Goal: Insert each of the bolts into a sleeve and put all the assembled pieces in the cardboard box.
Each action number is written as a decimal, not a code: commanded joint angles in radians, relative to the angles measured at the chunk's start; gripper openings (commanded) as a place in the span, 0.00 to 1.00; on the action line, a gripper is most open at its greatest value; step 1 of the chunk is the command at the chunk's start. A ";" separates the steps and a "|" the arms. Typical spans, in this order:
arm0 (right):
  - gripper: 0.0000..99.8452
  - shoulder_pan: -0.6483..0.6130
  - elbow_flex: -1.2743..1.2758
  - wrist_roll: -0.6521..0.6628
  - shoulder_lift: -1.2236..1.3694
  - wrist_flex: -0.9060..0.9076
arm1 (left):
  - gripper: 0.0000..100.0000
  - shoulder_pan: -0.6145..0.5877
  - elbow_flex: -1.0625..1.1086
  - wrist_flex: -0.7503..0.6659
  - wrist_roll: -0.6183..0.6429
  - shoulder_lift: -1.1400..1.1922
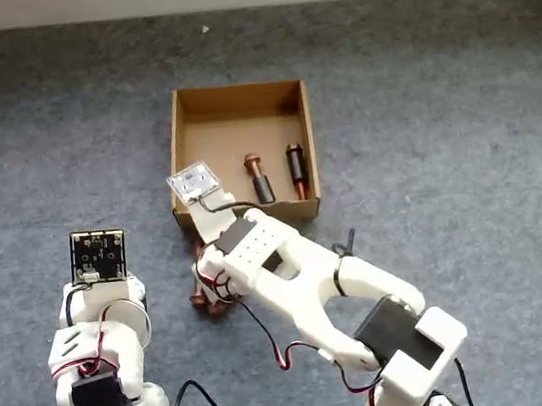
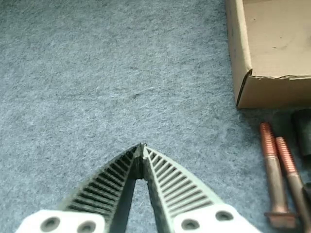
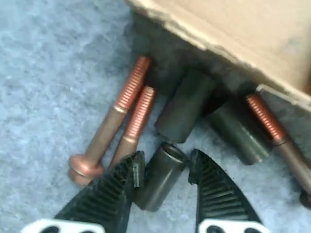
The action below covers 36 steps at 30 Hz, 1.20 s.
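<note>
there, sleeve (image 3: 158, 183) lies within the right gripper (image 3: 166, 160).

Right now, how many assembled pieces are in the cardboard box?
2. One assembled piece lies mid-box, the other beside it toward the right wall of the cardboard box. The right arm covers the near-left corner, so another may be hidden there.
</note>
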 commanded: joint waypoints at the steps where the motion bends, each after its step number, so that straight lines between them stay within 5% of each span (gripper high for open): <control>1: 0.15 -0.021 -0.033 -0.006 -0.002 0.087 | 0.01 -0.013 -0.005 -0.021 -0.012 -0.004; 7: 0.00 -0.027 -0.031 -0.002 -0.002 0.154 | 0.01 -0.013 -0.005 -0.021 -0.012 -0.004; 17: 0.01 0.015 -0.033 0.003 -0.231 0.306 | 0.01 -0.013 -0.005 -0.021 -0.012 -0.004; 36: 0.01 0.504 0.427 0.086 -1.176 0.288 | 0.01 -0.007 -0.013 -0.020 -0.012 -0.002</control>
